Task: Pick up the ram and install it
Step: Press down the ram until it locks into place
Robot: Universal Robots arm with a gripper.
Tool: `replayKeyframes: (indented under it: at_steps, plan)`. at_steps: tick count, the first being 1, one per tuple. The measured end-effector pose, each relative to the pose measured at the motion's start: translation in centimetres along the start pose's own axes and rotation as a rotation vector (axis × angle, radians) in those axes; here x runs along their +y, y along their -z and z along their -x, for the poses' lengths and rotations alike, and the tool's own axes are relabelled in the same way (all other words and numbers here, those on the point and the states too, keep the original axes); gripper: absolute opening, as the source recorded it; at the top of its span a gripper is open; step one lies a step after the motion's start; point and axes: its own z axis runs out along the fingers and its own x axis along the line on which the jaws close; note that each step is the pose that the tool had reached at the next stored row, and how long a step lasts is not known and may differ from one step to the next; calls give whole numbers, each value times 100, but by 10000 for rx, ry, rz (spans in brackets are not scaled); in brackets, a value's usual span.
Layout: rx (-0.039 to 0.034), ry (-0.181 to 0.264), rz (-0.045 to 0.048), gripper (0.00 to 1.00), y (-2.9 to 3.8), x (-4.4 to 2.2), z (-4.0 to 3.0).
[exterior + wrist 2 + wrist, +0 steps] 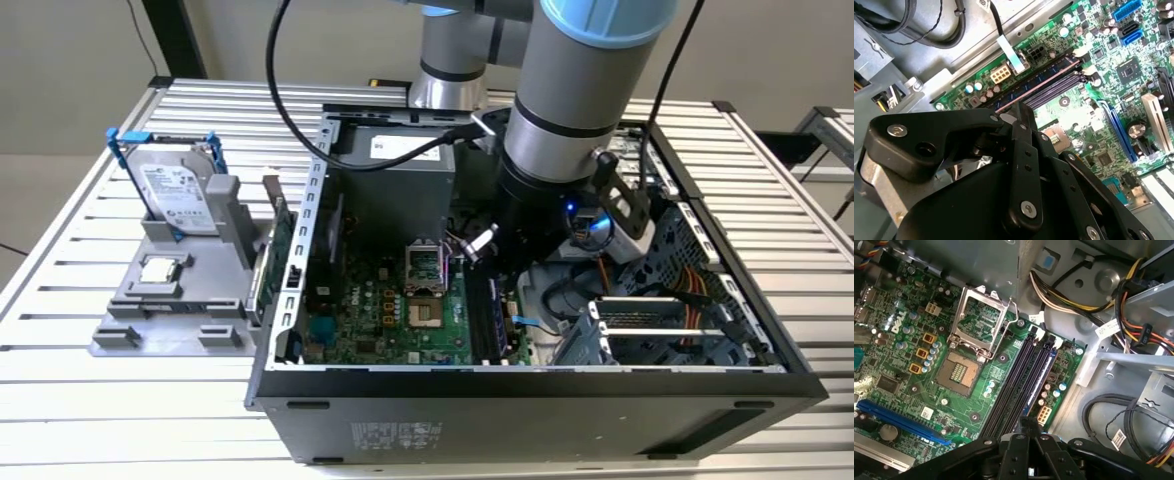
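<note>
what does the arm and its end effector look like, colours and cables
In the exterior view the arm is a thick silver-grey tube with a light-blue joint cap at the top and black bands lower down. Black cables loop from above alongside it. In both wrist views the end effector is matte black, built of linked bars joined by silver screw heads, mounted on a bare metal bracket.

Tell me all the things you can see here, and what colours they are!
Computer case: one, black, open on the slatted table.
Motherboard: one, green, inside the case.
Memory slots: a row, black, beside the empty processor socket.
Ram: one, dark, standing in the outer slot.
Hard drive: one, silver in a blue frame, on the grey stand at the exterior view's left.
Processor chip: one, silver, on that stand.
End effector: one, black, over the slots.
</note>
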Motion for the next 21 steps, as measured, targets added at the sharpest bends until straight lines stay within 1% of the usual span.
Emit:
replayKeyframes:
  at_steps: [14,21]
  plan:
    - [-5,556,4,0,-1,1,0]
    - [-8,938,8,0,-1,1,0]
